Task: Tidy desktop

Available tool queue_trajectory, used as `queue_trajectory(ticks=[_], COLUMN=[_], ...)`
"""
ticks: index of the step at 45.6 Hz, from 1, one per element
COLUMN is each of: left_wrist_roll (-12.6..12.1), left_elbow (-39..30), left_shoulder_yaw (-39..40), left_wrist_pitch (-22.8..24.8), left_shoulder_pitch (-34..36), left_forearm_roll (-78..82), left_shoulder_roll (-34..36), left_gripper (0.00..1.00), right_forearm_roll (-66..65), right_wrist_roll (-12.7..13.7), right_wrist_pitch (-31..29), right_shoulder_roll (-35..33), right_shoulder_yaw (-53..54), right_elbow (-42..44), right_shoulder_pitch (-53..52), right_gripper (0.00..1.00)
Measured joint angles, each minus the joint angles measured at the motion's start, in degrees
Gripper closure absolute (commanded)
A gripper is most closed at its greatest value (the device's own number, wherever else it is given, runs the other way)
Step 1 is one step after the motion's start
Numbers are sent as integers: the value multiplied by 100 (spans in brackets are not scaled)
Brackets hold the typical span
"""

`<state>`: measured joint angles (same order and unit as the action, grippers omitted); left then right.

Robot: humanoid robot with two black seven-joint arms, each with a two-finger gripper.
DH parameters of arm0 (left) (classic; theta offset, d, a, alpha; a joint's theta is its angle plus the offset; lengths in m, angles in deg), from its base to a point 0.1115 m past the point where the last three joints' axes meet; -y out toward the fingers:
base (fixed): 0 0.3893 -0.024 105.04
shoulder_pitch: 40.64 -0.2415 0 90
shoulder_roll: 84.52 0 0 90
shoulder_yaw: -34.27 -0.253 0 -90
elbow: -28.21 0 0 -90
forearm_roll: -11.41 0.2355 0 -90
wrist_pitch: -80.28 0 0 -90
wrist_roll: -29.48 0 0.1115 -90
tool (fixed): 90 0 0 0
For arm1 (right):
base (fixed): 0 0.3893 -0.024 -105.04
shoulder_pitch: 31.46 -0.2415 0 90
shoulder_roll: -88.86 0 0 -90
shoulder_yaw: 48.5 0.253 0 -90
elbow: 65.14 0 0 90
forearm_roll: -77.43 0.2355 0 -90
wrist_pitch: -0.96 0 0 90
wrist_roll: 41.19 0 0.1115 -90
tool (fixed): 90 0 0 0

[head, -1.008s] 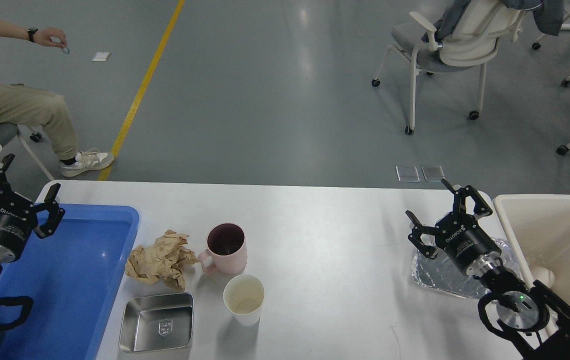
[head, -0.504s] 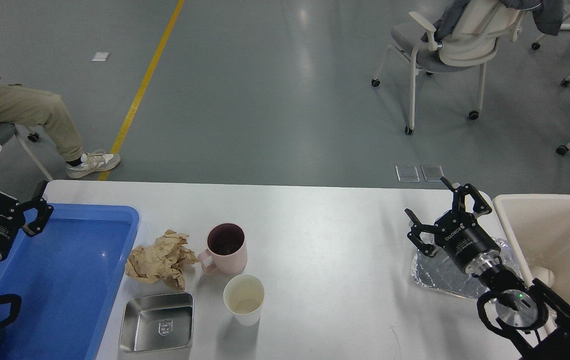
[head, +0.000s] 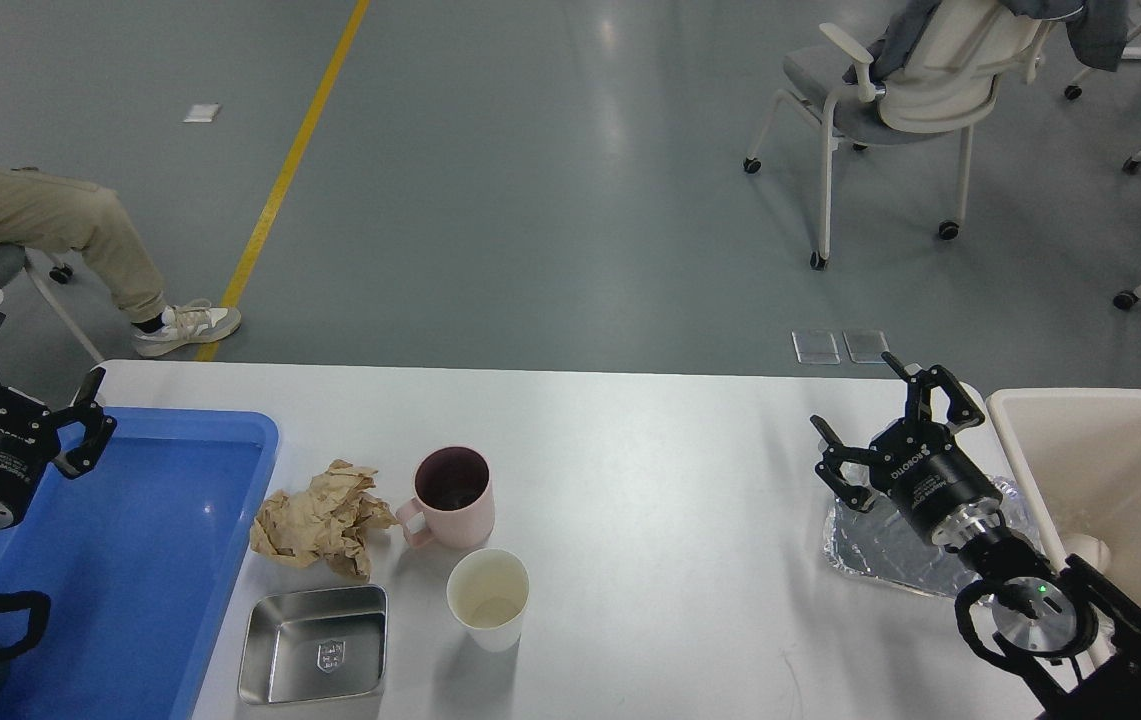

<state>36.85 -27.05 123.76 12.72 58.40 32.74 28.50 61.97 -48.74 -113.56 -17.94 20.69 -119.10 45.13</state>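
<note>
Glossy white rectangular desktop [head: 650, 480] spanning foreground. Left gripper [head: 25, 385] over blue plastic tray [head: 145, 560], fingers apart, empty. Right gripper [head: 890, 415] above crumpled foil sheet [head: 880, 550], fingers spread, empty. Risks: tipping pink handled mug [head: 452, 497] or white paper cup [head: 488, 598] when reaching crumpled brown paper [head: 320, 518]; foil sliding under pinch.

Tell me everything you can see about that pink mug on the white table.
The pink mug stands upright on the white desktop, left of centre. It looks like matte plastic or ceramic, pale pink outside, dark inside, with a small handle on its left side. The handle lies against or very near the crumpled brown paper. A white paper cup stands just in front of it, apart. Neither gripper is near it.
</note>
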Motion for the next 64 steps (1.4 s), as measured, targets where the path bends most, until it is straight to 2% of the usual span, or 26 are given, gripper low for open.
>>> queue_trajectory(ticks=[13,54,64], left_wrist_roll=[-303,-321,-320], left_elbow=[-12,-80,-536], left_shoulder_yaw=[-11,-152,-352], left_wrist_pitch=[0,-9,-149], left_shoulder_pitch=[-20,-5,-247], left_forearm_roll=[5,66,170], left_shoulder_roll=[10,68,321], left_gripper=[3,3,3], right_forearm_roll=[0,-1,0], right_wrist_roll=[1,-1,-1], right_wrist_pitch=[1,3,0], right_shoulder_roll=[54,123,140], right_shoulder_yaw=[19,21,21], right_elbow=[-5,-9,-9], right_shoulder_pitch=[-4,14,13], right_gripper=[0,0,0])
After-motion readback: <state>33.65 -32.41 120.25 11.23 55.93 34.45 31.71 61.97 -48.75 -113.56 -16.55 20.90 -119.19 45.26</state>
